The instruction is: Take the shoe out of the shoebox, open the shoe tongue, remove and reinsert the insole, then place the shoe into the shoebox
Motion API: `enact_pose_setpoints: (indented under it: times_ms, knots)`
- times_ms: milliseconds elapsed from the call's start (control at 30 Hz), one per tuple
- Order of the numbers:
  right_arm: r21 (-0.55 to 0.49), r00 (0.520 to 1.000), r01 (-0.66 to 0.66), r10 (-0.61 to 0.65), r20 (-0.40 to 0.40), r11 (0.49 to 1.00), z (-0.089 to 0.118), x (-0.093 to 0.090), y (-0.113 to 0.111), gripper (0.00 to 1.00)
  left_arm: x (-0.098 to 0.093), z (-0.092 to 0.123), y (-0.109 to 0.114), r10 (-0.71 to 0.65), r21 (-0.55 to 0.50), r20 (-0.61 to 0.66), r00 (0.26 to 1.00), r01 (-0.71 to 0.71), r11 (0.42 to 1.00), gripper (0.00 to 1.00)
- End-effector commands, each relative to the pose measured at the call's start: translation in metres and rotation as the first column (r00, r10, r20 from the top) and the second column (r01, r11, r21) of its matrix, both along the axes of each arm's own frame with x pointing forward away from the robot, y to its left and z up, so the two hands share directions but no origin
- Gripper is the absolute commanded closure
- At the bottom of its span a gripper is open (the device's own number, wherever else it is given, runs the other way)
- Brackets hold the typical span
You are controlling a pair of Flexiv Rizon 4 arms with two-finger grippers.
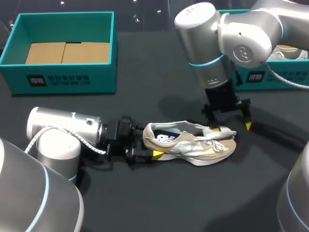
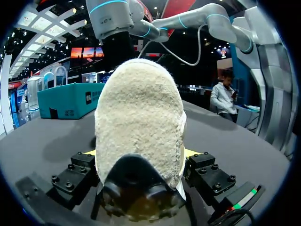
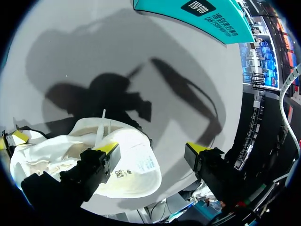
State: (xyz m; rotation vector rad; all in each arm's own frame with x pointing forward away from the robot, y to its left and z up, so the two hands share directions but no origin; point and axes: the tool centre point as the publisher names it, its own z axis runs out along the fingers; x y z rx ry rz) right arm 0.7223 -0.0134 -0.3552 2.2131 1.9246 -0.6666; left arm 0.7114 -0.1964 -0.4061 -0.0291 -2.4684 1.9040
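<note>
Shoe (image 1: 190, 142) lies on table (image 1: 159, 203), heel at 9 o'clock clamped in left gripper (image 2: 141, 153); right gripper (image 1: 232, 126) splayed open over tongue (image 3: 141, 162) toward 3 o'clock, one tip apparently touching it: pin heel firm, peel tongue slowly.

Tool (image 3: 152, 149) (fingers apart) above shoe (image 3: 136, 169).

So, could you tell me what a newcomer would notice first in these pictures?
The shoe lies mid-table, its heel clamped in the left gripper. The right gripper stands open at its toe end, and the teal shoebox sits empty at the table's far left.
</note>
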Motion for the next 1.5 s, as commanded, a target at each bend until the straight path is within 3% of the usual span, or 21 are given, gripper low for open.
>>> enact_pose_setpoints:
  times_ms: [33,133,300,533,867,933,967,1000,1100,1133,1167,1200,1500]
  knots:
    - [-0.021,1.0,0.013,-0.012,0.024,1.0,0.022,-0.002,-0.003,0.1,-0.001,0.0,0.0,0.001,0.0,0.001,1.0,-0.001,1.0,1.0]
    - [-0.037,0.998,0.017,-0.015,0.053,0.999,0.042,-0.003,-0.001,0.12,-0.001,0.0,0.0,0.001,0.0,0.001,1.0,-0.001,1.0,1.0]
    - [-0.04,0.992,-0.055,0.059,0.107,0.998,0.073,-0.004,0.014,0.3,-0.001,0.0,0.0,0.001,0.0,0.001,1.0,-0.001,1.0,1.0]
    - [-0.016,0.953,-0.277,0.277,0.125,0.961,0.105,-0.004,0.052,0.49,-0.001,0.0,0.0,0.001,0.0,0.001,1.0,-0.001,1.0,1.0]
    - [0.072,0.792,-0.608,0.6,0.113,0.79,0.128,-0.005,0.109,0.53,-0.001,0.0,0.0,0.001,0.0,0.001,1.0,-0.001,1.0,1.0]
    - [0.095,0.748,-0.663,0.655,0.104,0.742,0.129,-0.005,0.118,0.64,-0.001,0.0,0.0,0.001,0.0,0.001,1.0,-0.001,1.0,1.0]
    - [0.121,0.72,-0.694,0.686,0.108,0.71,0.129,-0.006,0.122,0.76,-0.001,0.0,0.0,0.001,0.0,0.001,1.0,-0.001,1.0,1.0]
    - [0.145,0.692,-0.722,0.713,0.113,0.677,0.13,-0.007,0.126,0.98,-0.001,0.0,0.0,0.001,0.0,0.001,1.0,-0.001,1.0,1.0]
    - [0.254,0.618,-0.778,0.773,0.142,0.575,0.131,-0.01,0.135,1.0,-0.001,0.0,0.0,0.001,0.0,0.001,1.0,-0.001,1.0,1.0]
    - [0.302,0.625,-0.763,0.771,0.122,0.571,0.131,-0.011,0.136,1.0,-0.001,0.0,0.0,0.001,0.0,0.001,1.0,-0.001,1.0,1.0]
    - [0.316,0.657,-0.73,0.749,0.081,0.606,0.128,-0.01,0.138,1.0,-0.001,0.0,0.0,0.001,0.0,0.001,1.0,-0.001,1.0,1.0]
    - [0.263,0.737,-0.659,0.675,0.038,0.705,0.125,-0.007,0.135,1.0,-0.001,0.0,0.0,0.001,0.0,0.001,1.0,-0.001,1.0,1.0]
    - [0.263,0.737,-0.659,0.675,0.038,0.705,0.125,-0.007,0.135,1.0,-0.001,0.0,0.0,0.001,0.0,0.001,1.0,-0.001,1.0,1.0]
